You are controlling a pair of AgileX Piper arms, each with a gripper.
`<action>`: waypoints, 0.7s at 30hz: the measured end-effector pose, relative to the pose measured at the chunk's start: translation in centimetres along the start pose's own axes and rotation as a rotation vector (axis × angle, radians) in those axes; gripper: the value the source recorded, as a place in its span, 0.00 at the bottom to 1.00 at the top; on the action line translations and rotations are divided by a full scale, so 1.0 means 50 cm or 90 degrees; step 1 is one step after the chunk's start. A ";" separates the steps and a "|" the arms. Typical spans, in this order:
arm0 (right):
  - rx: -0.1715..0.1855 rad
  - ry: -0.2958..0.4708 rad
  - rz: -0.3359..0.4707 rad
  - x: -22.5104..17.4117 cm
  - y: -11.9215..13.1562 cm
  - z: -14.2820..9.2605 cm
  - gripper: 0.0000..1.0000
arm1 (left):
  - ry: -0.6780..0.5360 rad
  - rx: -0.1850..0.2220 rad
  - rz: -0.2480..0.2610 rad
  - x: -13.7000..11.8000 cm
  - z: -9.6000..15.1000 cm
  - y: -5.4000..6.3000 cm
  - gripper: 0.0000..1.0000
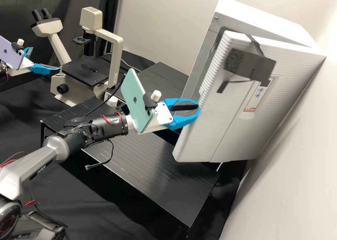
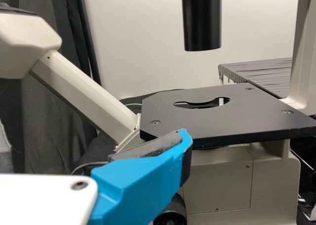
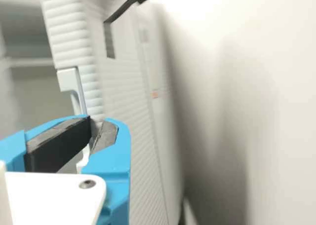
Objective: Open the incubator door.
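Left tool [image 1: 45,59] wide, beside the microscope [image 1: 116,57], well apart from the incubator [image 1: 263,19]. Right tool [image 1: 199,110] narrow, looks clamped on the door handle [image 3: 69,80]; clearly the nearer arm. Door [image 1: 210,127] ajar, right of the tool in the high view, long edge running slantwise, top to bottom, across the fingertips. Next likely: swing that edge wider, toward the wall [image 1: 298,170]; the grip could slip.
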State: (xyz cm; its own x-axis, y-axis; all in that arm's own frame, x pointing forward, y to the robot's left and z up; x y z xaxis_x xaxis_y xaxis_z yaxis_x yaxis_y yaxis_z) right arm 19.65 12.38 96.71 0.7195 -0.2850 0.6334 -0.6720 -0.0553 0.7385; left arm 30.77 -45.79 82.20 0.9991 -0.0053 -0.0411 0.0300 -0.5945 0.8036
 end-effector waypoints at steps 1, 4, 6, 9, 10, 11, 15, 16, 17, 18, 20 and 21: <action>0.000 -0.007 0.028 -0.003 0.006 0.000 0.00 | 0.000 0.000 0.000 0.000 0.000 0.000 1.00; -0.009 -0.009 0.094 -0.013 0.026 -0.004 0.00 | 0.000 0.000 0.000 0.000 0.000 0.000 1.00; -0.010 -0.004 0.109 -0.021 0.033 -0.009 0.00 | 0.000 0.000 0.000 0.000 0.000 0.000 1.00; -0.021 0.020 0.103 -0.027 0.031 -0.017 1.00 | 0.000 0.000 0.000 0.000 0.000 0.000 1.00; -0.041 0.040 0.107 -0.028 0.029 -0.015 1.00 | 0.000 0.000 0.000 0.000 0.000 0.000 1.00; -0.051 0.052 0.107 -0.029 0.027 -0.014 1.00 | 0.000 0.000 0.000 0.000 0.000 0.000 1.00; -0.080 0.106 0.092 -0.042 0.014 -0.020 1.00 | 0.000 0.000 0.000 0.000 0.000 0.000 1.00; -0.081 0.122 0.080 -0.050 0.009 -0.022 1.00 | 0.000 0.000 0.000 0.000 0.000 0.000 1.00; -0.082 0.143 0.061 -0.061 0.003 -0.024 1.00 | 0.000 0.000 0.000 0.000 0.000 0.000 1.00; -0.083 0.163 0.047 -0.070 -0.003 -0.029 1.00 | 0.000 0.000 0.000 0.000 0.000 0.000 1.00; -0.090 0.211 0.026 -0.084 -0.015 -0.041 1.00 | 0.000 0.000 0.000 0.000 0.000 0.000 1.00; -0.095 0.224 0.018 -0.087 -0.023 -0.046 1.00 | 0.000 0.000 0.000 0.000 0.000 0.000 1.00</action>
State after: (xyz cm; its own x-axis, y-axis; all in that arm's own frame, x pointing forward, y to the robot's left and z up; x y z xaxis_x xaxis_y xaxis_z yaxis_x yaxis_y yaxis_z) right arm 17.69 15.87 93.61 0.7347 0.0634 0.6754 -0.6781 0.0950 0.7288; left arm 30.77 -45.79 82.20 0.9991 -0.0053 -0.0411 0.0300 -0.5945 0.8036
